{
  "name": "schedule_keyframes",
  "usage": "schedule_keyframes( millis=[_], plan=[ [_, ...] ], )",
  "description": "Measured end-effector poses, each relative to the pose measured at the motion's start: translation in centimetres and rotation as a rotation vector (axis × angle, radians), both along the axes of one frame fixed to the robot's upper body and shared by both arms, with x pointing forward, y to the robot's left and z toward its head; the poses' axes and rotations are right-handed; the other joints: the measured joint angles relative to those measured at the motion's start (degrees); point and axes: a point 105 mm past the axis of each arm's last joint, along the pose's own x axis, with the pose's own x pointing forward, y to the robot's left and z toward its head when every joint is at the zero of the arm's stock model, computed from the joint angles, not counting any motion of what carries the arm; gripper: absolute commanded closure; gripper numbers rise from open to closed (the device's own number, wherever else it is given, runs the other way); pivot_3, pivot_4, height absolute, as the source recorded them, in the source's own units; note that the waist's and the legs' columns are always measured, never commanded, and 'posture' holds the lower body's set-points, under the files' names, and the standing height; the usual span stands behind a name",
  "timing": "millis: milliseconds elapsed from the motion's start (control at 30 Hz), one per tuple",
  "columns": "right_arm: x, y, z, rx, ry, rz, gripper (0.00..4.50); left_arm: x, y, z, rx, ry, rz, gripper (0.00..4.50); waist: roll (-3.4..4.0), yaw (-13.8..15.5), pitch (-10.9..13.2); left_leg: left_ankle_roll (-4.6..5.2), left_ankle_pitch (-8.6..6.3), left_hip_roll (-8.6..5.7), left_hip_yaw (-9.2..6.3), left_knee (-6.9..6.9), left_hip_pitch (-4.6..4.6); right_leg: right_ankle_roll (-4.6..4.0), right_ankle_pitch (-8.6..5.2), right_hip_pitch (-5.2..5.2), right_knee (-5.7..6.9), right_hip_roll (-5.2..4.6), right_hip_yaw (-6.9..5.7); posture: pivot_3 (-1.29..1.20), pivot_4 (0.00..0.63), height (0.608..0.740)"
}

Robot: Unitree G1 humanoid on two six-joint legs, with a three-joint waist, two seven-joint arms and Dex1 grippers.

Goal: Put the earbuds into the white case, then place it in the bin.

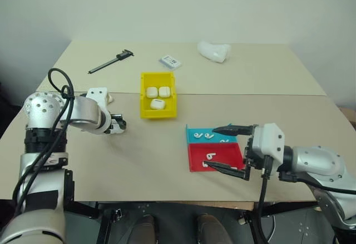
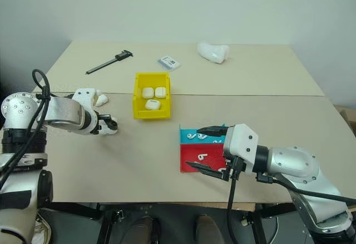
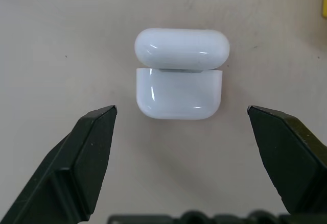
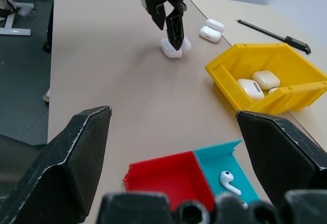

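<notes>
Left gripper (image 3: 181, 112) hangs over the case (image 3: 179, 76) on the table (image 1: 156, 149) left of the bin (image 1: 158, 108), jaws spread wide either side; right gripper (image 1: 228, 149), also wide open, hovers over the trays (image 1: 197, 158) holding earbuds (image 1: 209, 155). Risk: glossy, rounded case may squirt out of an off-centre pinch. Case white, lid flipped open, inside not visible.

small card (image 1: 171, 61) at the table's far side — dark print, too small to read, nothing else lettered
</notes>
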Motion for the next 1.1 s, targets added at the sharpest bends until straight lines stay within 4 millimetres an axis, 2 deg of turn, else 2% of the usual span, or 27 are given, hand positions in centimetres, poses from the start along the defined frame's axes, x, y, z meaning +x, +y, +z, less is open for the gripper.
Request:
schedule_keyframes(
  millis=[200,400,900,1100],
  plan=[
    [0.1,-0.3,0.3,-0.005,0.001,-0.004,0.0,-0.5,-0.4,-1.1,-0.01,0.035,0.054,0.05,0.0,0.06,0.0,-0.05,0.03,-0.03,0.0,-0.01,0.01,0.0,0.0,0.01,0.01,-0.01,0.0,0.0,0.15,0.74],
    [0.2,-0.4,0.3,-0.011,0.0,-0.007,0.0,-0.5,-0.2,-1.1,-0.013,0.035,0.089,0.05,0.0,0.16,0.0,-0.06,0.04,-0.09,0.01,-0.03,0.01,0.0,0.0,0.02,-0.02,-0.02,-0.01,0.0,0.15,0.74],
    [0.4,-0.7,0.1,-0.025,0.014,-0.01,0.0,1.0,-0.6,-1.4,0.036,-0.002,0.025,0.05,0.0,0.8,0.0,-0.08,0.06,-0.14,0.18,-0.05,-0.03,0.0,0.0,0.04,-0.09,-0.01,-0.09,0.0,0.15,0.74],
    [0.4,-0.8,0.2,-0.026,0.013,-0.009,0.0,1.4,-0.7,-2.3,0.046,0.019,0.002,0.05,-0.01,0.78,0.0,-0.09,0.06,-0.14,0.16,-0.07,-0.04,0.0,0.0,0.04,-0.09,-0.01,-0.1,0.0,0.15,0.74]
  ],
)
